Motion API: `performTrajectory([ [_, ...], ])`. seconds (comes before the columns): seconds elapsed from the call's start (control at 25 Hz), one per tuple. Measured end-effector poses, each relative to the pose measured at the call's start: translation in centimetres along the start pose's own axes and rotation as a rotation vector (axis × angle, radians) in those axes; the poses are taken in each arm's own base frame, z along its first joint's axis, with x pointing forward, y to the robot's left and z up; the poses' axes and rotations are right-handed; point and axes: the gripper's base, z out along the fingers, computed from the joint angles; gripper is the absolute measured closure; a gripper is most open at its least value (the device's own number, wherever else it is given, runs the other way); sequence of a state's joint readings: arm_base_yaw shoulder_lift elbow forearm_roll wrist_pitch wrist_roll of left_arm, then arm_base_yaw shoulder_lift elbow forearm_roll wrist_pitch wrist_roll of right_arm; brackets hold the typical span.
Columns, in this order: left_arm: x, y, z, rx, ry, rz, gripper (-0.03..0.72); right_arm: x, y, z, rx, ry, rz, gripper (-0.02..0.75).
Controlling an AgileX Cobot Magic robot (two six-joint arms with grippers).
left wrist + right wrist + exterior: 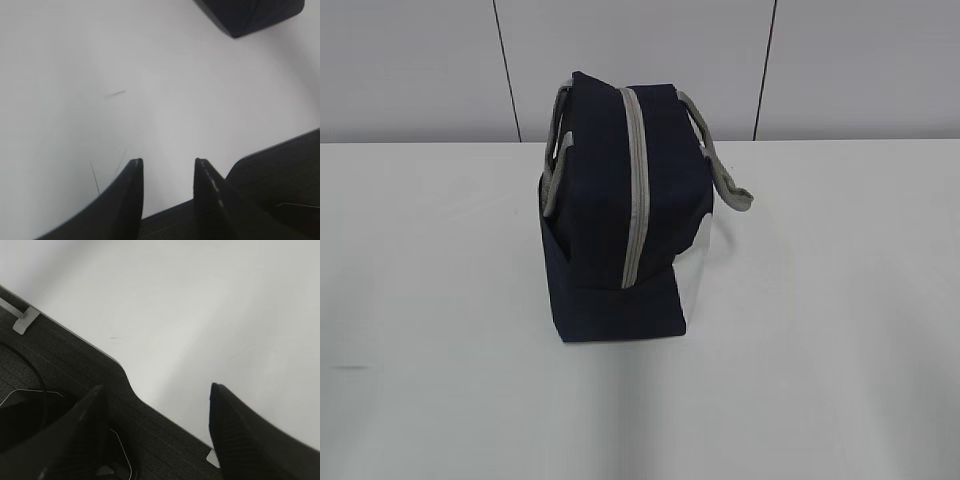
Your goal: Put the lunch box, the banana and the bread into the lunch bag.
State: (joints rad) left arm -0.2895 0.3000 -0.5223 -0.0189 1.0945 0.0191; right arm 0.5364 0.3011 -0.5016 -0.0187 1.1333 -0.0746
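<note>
Lunch bag (pixel 610 215): a boxy dark navy fabric bag stood upright near the middle of the white bench (pixel 840 350), seen end-on in the exterior view.
Zipper (pixel 634 190): a grey zipper band ran from the top of the bag down the facing end and looked closed along its visible length.
Handles: one grey strap handle (pixel 720 165) looped over the right shoulder of the bag and hung down past its side; a second grey strap (pixel 554 165) showed at the left edge.
Side panel (pixel 692 280): a white panel showed on the lower right side of the bag.
Lunch box, banana, bread: none of them showed in any view.
Background: a pale grey panelled wall (pixel 420 70) with dark vertical seams stood behind the bench.
Left hand (pixel 167 170): seen only in the left wrist view, its two dark fingers stood apart with bare white bench between them, gripping nothing.
Left wrist surroundings: a dark textured surface (pixel 280 175) filled the lower right corner, and a dark rounded object (pixel 250 15) sat at the top right; what either was could not be told.
Right hand (pixel 157 395): seen only in the right wrist view, its two dark fingers stood wide apart, gripping nothing.
Right wrist surroundings: a dark ribbed surface (pixel 75 365) with a wavy edge covered the lower left, and white bench filled the rest.
Arms in exterior view: neither arm nor hand appeared there.
</note>
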Motion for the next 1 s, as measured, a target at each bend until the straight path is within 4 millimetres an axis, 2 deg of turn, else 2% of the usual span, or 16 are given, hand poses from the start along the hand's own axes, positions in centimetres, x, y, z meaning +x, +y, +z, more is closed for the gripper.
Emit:
performTrajectory([
  [0.4, 0.5, 0.1, -0.8, -0.02, -0.059, -0.017, 0.452, 0.1, -0.1, -0.1, 0.021, -0.007, 0.023, 0.24],
  [0.72, 1.9, 0.1, -2.6, -0.161, -0.206, -0.125, 0.452, 0.6, -1.0, -0.6, 0.228, -0.018, 0.245, 0.239],
  [1.0, 2.8, -0.3, -3.4, -0.257, -0.281, -0.186, 0.452, 2.2, -0.1, -2.5, 0.391, -0.174, 0.342, 0.239],
])
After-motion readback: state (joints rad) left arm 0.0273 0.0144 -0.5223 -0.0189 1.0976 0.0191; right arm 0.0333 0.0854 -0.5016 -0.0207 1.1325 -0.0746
